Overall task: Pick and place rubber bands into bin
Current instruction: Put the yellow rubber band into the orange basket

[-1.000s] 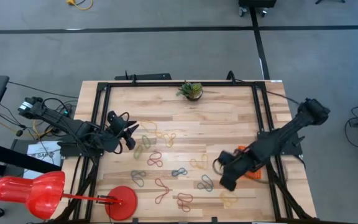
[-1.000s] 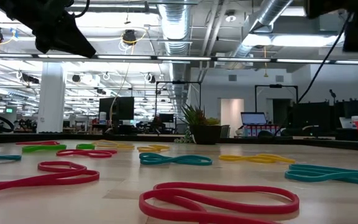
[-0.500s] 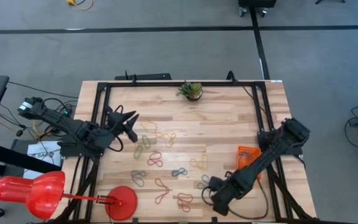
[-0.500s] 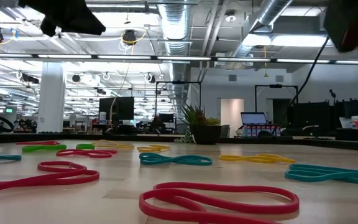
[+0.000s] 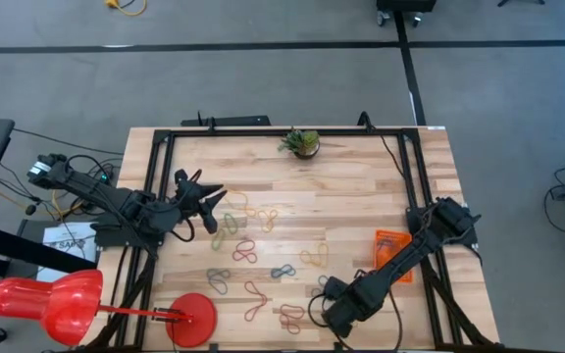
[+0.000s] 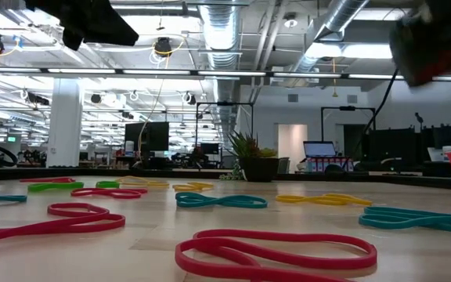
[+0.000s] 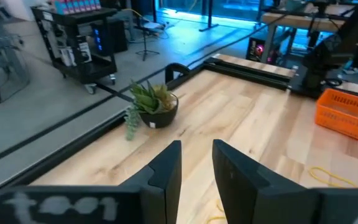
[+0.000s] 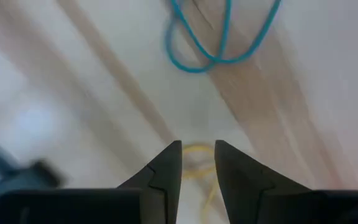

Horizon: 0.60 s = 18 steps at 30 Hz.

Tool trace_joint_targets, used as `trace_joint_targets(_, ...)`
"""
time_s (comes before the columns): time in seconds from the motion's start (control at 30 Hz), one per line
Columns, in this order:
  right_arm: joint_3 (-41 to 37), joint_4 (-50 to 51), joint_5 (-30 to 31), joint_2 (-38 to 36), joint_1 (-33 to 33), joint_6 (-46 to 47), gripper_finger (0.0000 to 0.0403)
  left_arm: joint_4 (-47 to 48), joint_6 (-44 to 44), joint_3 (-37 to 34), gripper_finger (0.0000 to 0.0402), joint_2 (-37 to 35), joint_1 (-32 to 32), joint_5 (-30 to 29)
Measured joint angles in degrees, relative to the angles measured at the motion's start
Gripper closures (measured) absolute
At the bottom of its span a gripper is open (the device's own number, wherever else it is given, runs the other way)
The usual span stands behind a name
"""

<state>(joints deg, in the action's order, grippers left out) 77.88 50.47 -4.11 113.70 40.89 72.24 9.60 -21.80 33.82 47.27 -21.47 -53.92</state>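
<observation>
R hand [image 8: 197, 163] narrow, empty, low over yellow band [image 8: 194, 151] near bench [image 5: 361, 196] front for pickup; L hand [image 7: 196, 165] narrow, empty, parked clear.

Thin rubber bands [image 5: 246, 251] in red, yellow, green and blue-grey lie flat and twisted into ovals and figure-eights, scattered across the middle of the bench. The shallow orange bin [image 5: 392, 251] sits upright well apart, toward the right edge.
</observation>
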Motion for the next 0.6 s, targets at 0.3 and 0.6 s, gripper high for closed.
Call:
trace_joint_targets(0.3,0.5,-0.1,-0.1,0.2,1.9,9.4,0.0313,1.2,0.1,0.0,0.0320,0.0,0.0,4.7)
trace_joint_targets(0.6,0.5,0.0,1.3,0.1,3.9,15.3,0.0313,3.8,-1.0,0.0,0.0320,0.0,0.0,5.8)
